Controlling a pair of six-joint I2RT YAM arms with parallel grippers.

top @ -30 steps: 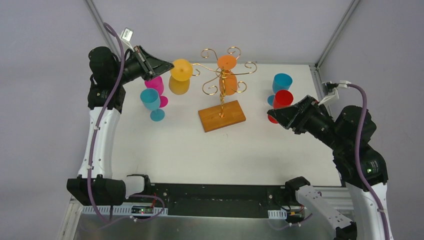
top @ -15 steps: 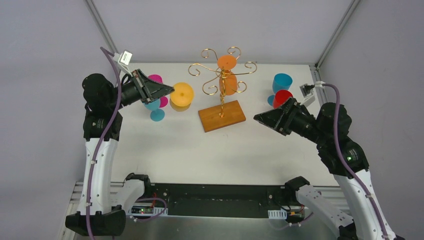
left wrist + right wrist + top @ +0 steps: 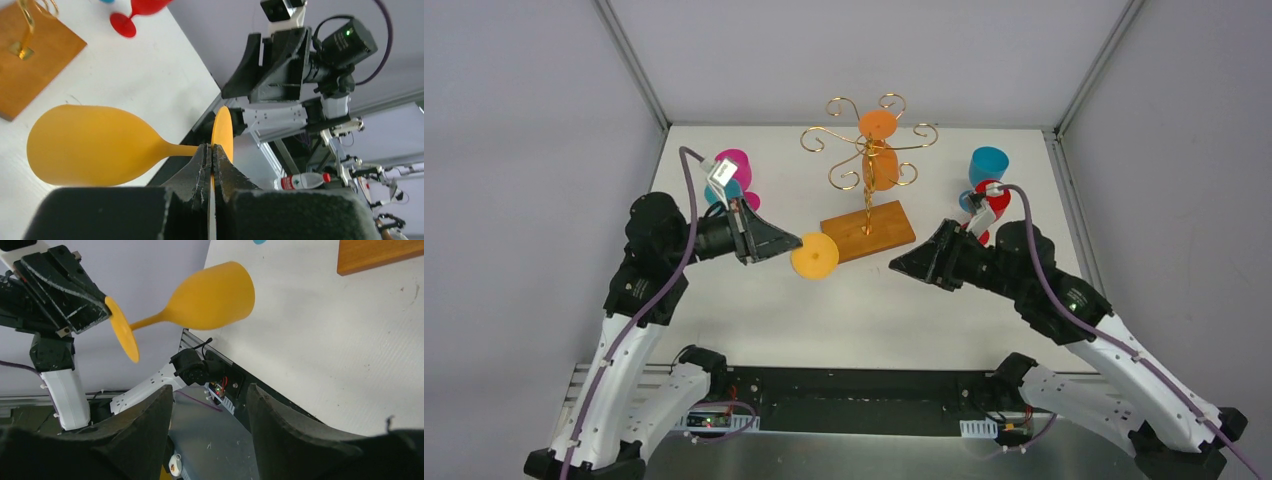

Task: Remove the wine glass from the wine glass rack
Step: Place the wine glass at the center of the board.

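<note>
The wine glass rack [image 3: 867,165] is a gold wire stand on a brown wooden base [image 3: 886,226]. An orange wine glass [image 3: 880,160] hangs on it. My left gripper [image 3: 782,246] is shut on the foot of a yellow wine glass [image 3: 814,256] and holds it upside down above the table, in front of the base. In the left wrist view the jaws [image 3: 211,148] pinch the foot disc [image 3: 223,131], with the bowl [image 3: 85,145] to the left. My right gripper [image 3: 901,265] is open and empty, facing the glass [image 3: 210,297] from the right.
A pink glass [image 3: 736,165] and a partly hidden blue glass stand at the back left, behind my left arm. A blue glass [image 3: 989,163] and a red glass [image 3: 996,198] stand at the back right. The rack base shows at the top right of the right wrist view [image 3: 375,255].
My left arm has carried the yellow glass from beside the rack's left arms down and forward to in front of the base. My right arm has swung left toward it.
</note>
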